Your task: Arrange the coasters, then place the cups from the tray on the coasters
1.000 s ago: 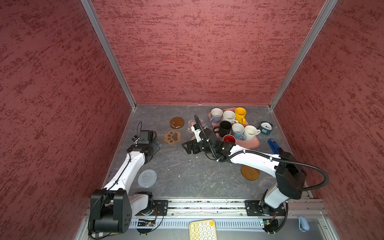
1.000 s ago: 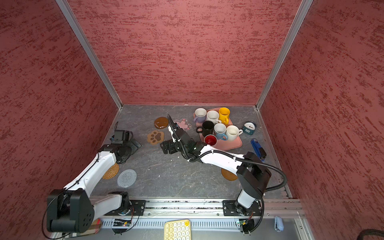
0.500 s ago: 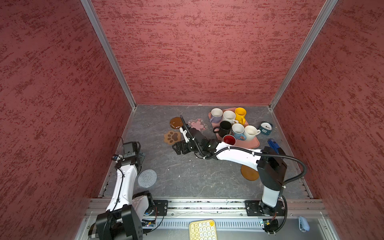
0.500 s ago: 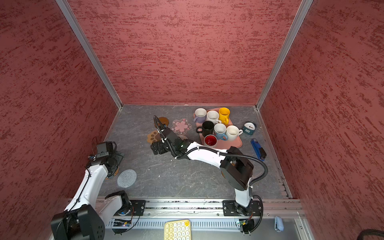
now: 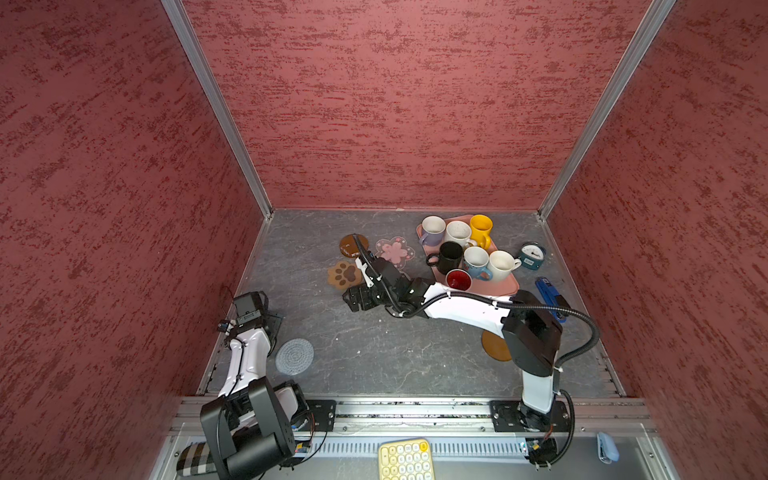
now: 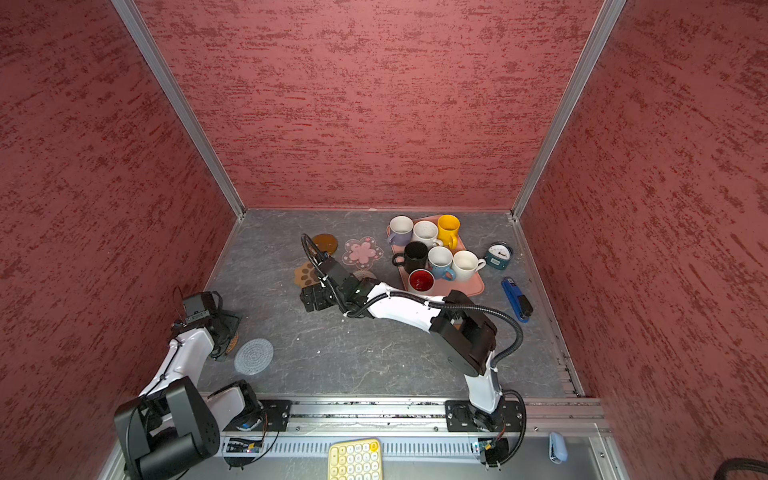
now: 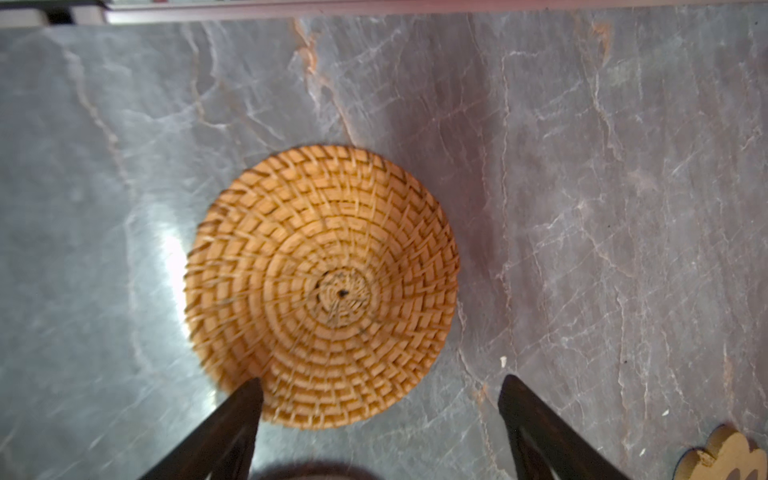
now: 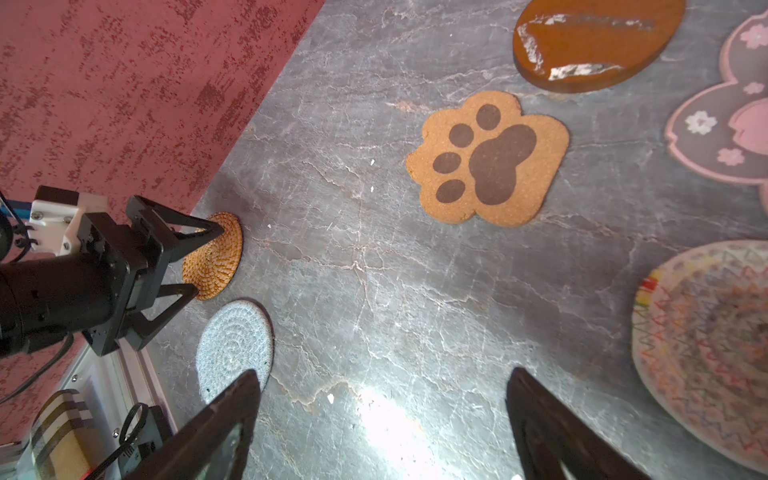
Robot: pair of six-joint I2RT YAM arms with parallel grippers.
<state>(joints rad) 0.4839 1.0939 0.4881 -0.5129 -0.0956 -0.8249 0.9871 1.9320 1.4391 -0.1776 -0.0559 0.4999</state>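
The left gripper (image 7: 380, 380) had swung from beside the paw coaster (image 8: 488, 160) toward the surface's left edge, jaws wide over the beige coaster (image 7: 322, 286). The right gripper (image 8: 383, 373), wide and empty, had edged leftward near the paw coaster. Cups (image 5: 457, 232) stayed on the tray (image 5: 505, 286), toward the far right corner.

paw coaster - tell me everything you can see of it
The paw coaster is a flat, paw-shaped mat, speckled tan like cork, printed with one big dark brown pad and four toe spots. It lies flat on the grey marbled table, touching nothing else, beside the glossy brown disc.
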